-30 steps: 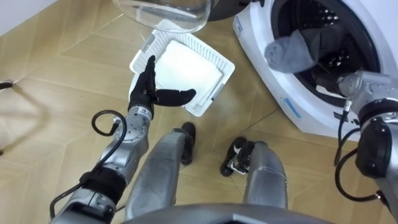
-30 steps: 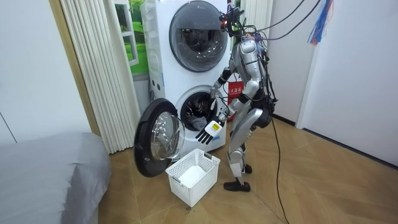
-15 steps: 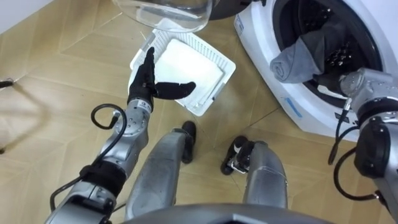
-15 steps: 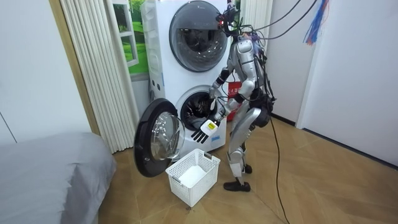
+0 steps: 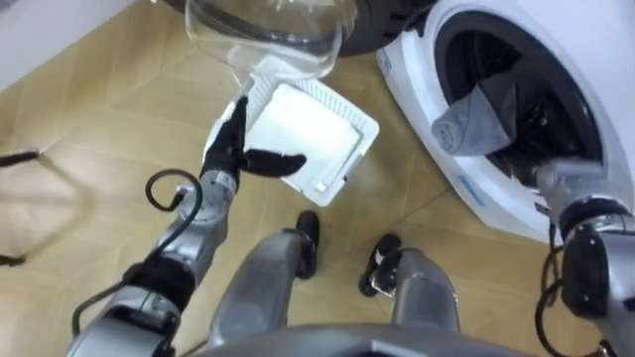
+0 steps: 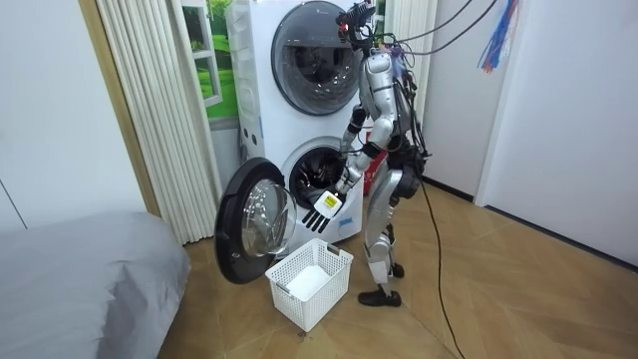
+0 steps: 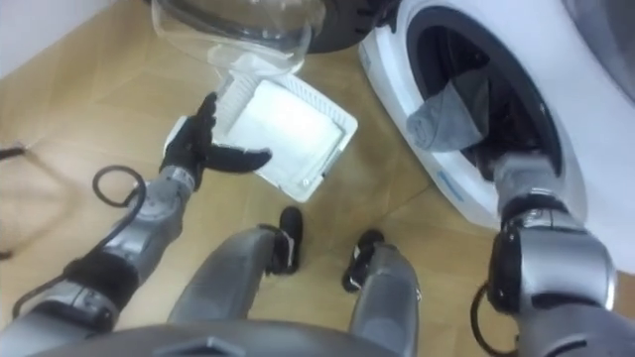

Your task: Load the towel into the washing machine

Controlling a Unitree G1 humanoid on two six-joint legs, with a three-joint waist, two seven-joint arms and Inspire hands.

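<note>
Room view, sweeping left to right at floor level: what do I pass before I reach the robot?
grey bed → curtain → open washing machine door → white basket

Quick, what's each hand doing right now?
Left hand: open, holding nothing.
Right hand: hidden inside the washing machine, cannot tell.
</note>
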